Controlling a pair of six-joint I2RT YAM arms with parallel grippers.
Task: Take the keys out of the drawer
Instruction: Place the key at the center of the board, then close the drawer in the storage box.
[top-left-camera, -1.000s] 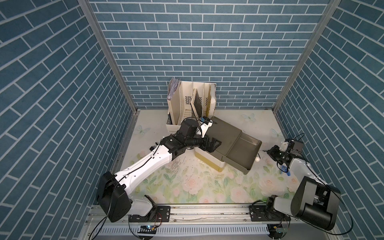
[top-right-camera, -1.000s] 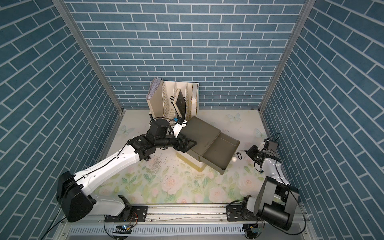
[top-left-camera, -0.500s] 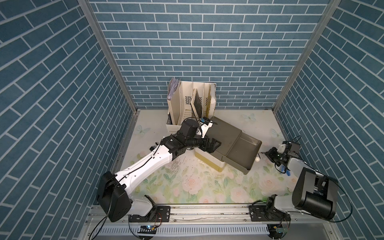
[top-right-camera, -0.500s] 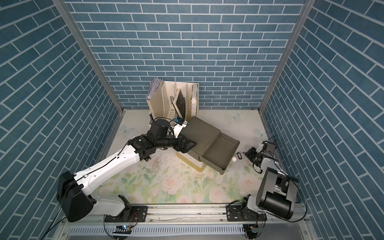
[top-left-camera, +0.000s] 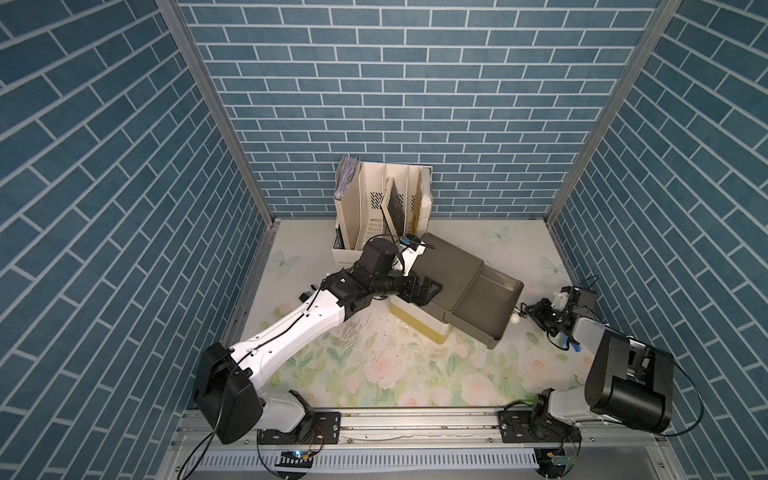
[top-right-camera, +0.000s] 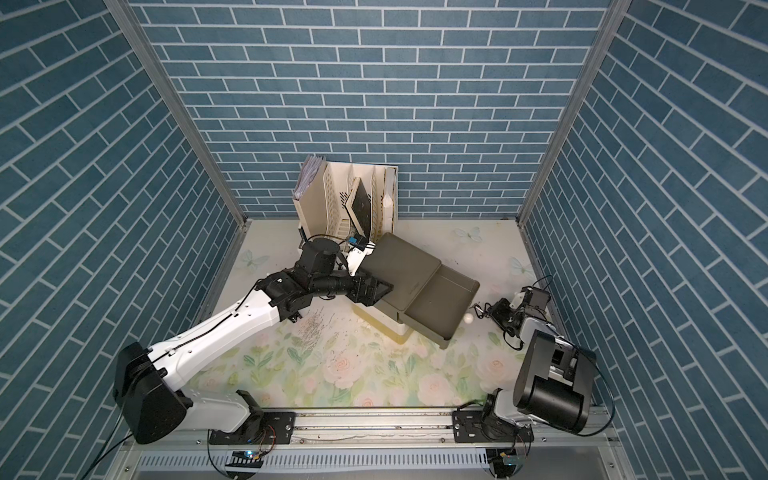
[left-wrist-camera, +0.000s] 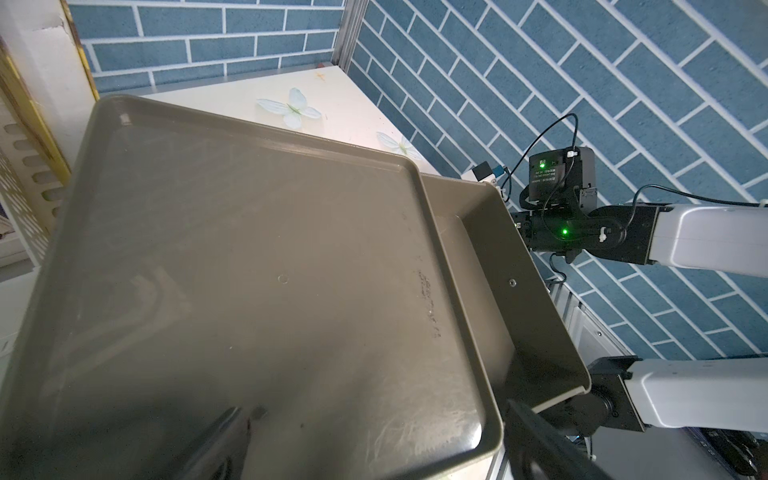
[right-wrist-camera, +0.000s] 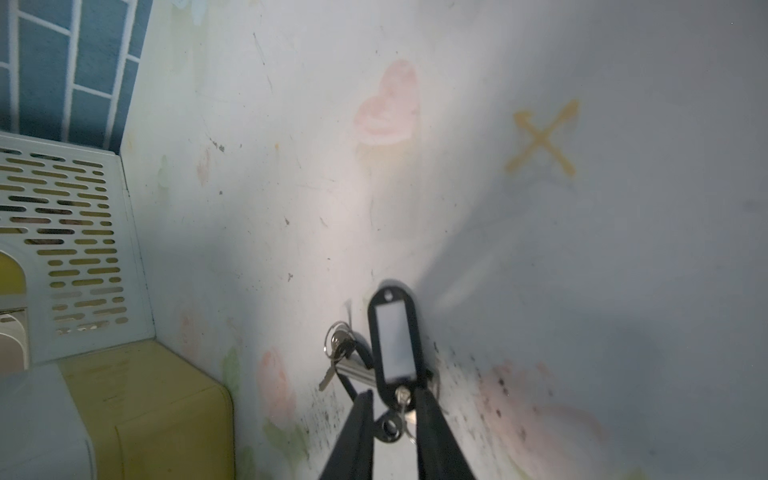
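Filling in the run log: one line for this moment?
left gripper: open, at cabinet top | right gripper: jaws apart round keys, grip unclear | drawer: open, no keys seen inside

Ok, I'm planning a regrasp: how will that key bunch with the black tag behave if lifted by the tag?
The keys are joined by loose rings to the black tag, so they would probably dangle and swing. The tag looks like smooth, stiff plastic, so it may slip between the right gripper's narrow fingers.
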